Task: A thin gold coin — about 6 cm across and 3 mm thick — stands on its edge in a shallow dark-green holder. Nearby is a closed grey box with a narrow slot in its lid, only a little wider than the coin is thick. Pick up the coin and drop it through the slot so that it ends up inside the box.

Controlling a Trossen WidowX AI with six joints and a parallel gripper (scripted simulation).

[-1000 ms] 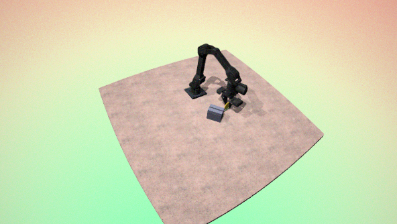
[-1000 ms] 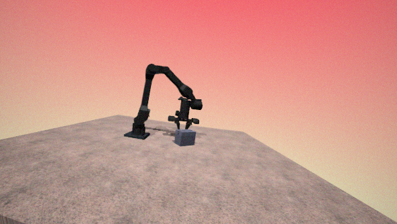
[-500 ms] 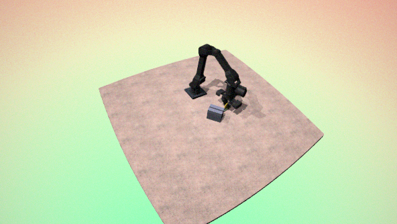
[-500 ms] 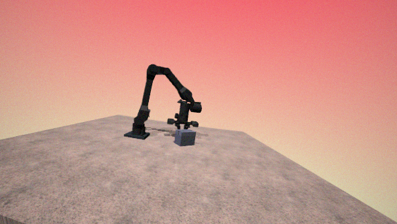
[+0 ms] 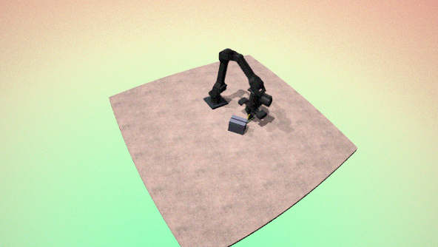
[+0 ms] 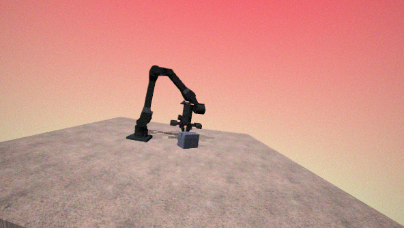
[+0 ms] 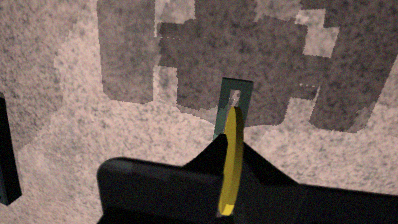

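The gold coin (image 5: 248, 117) (image 7: 231, 170) is on edge between the fingertips, seen nearly edge-on in the wrist view. My gripper (image 5: 250, 114) (image 6: 185, 129) (image 7: 227, 141) points down and is shut on the coin. The dark-green holder (image 7: 237, 83) lies below the fingers, its far end showing an open stretch of groove. The coin's lower edge is hidden, so I cannot tell whether it is still in the holder. The closed grey box (image 5: 237, 126) (image 6: 190, 140) stands close beside the holder, with a dark slot line across its lid in the top view.
The arm's base plate (image 5: 215, 103) (image 6: 139, 137) stands behind and to the left of the gripper in the top view. The box is the near obstacle beside the fingers. The arm's shadow falls around the holder. The mottled table top (image 5: 192, 166) (image 6: 136, 177) ends well beyond these things.
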